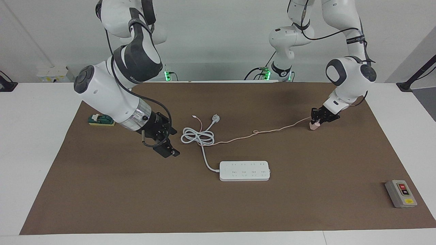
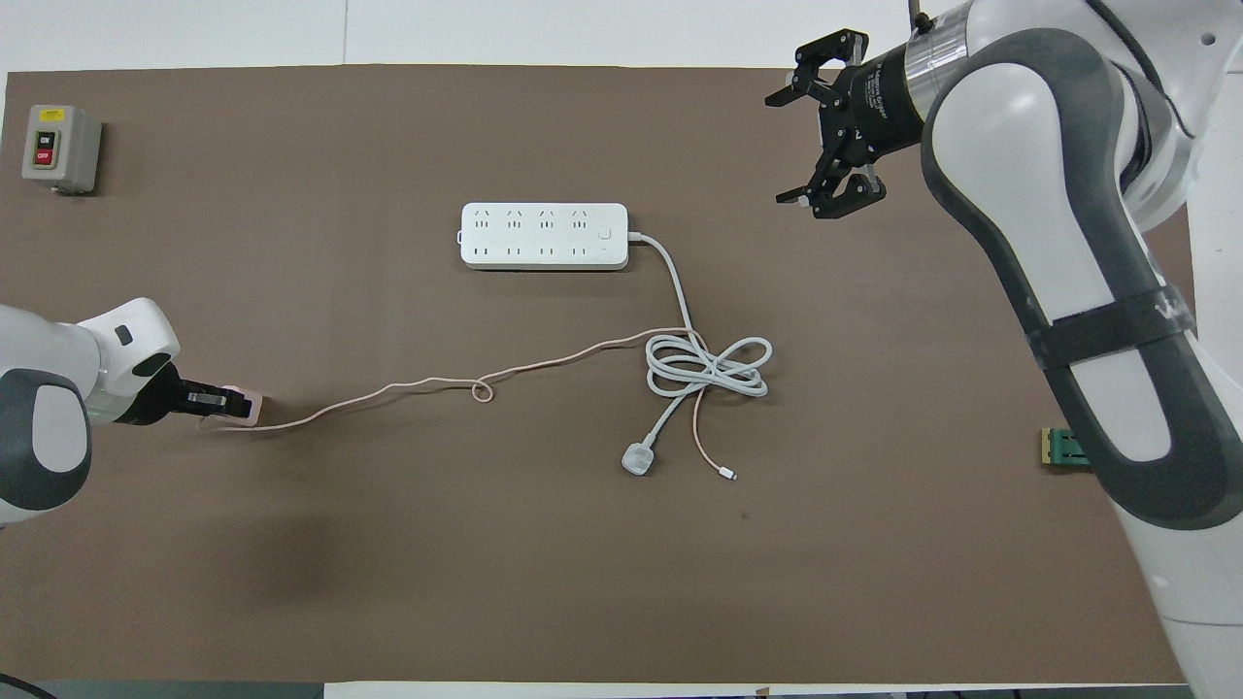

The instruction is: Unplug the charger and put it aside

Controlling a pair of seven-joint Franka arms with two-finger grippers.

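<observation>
A brown mat (image 1: pixel 102 190) covers the table (image 1: pixel 34 136).

The right arm (image 1: pixel 112 95) slants over the mat's right-arm end; its gripper (image 1: pixel 167 146), fingers spread and holding nothing, hangs above bare mat beside the coiled cord. The left arm (image 1: pixel 351 75) bends down at the left-arm end of the mat; its gripper (image 1: pixel 318 120) is opening to let go of the charger (image 1: pixel 314 126), a pale-pink cube at or just above the mat, well apart from the strip and nearer to the robots than it.

The white power strip (image 1: pixel 244 170) lies flat near the mat's middle with every socket free. Its thick white cord (image 1: pixel 197 136) runs toward the robots into a loose coil and ends in a round white plug (image 1: pixel 215 118) lying on the mat.

The charger's thin pink cable (image 1: pixel 259 132) trails across the mat from the cube to the coil, with one small loop along the way; its free tip (image 1: pixel 193 116) rests near the plug.

A grey switch box (image 1: pixel 401 194) sits at the left-arm end, farther from the robots than the strip. A green-and-yellow block (image 1: pixel 101 120) sits at the right-arm end, partly hidden by the right arm.
</observation>
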